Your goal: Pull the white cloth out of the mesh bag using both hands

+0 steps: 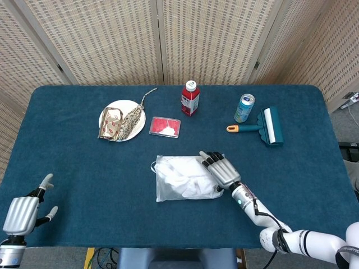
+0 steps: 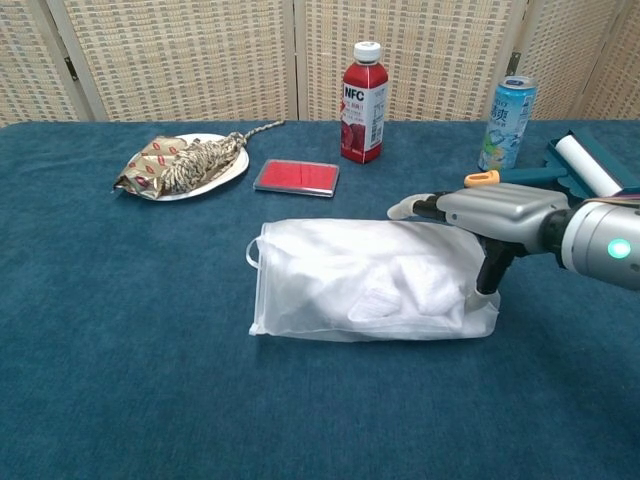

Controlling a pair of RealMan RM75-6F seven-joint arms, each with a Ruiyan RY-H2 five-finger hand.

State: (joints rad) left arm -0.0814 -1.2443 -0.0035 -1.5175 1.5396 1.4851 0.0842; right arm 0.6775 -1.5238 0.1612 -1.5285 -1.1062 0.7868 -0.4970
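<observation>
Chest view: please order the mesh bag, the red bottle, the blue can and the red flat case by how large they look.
1. mesh bag
2. red bottle
3-4. red flat case and blue can: they look alike in size, so unranked.

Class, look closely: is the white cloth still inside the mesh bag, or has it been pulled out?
Inside. The white cloth shows as bunched folds through the mesh bag, none of it outside. The right robot hand rests on the bag's end.

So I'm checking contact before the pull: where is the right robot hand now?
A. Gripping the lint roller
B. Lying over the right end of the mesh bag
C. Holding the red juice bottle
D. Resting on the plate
B: the right robot hand lies over the right end of the mesh bag, its thumb down at that edge in the chest view.
</observation>
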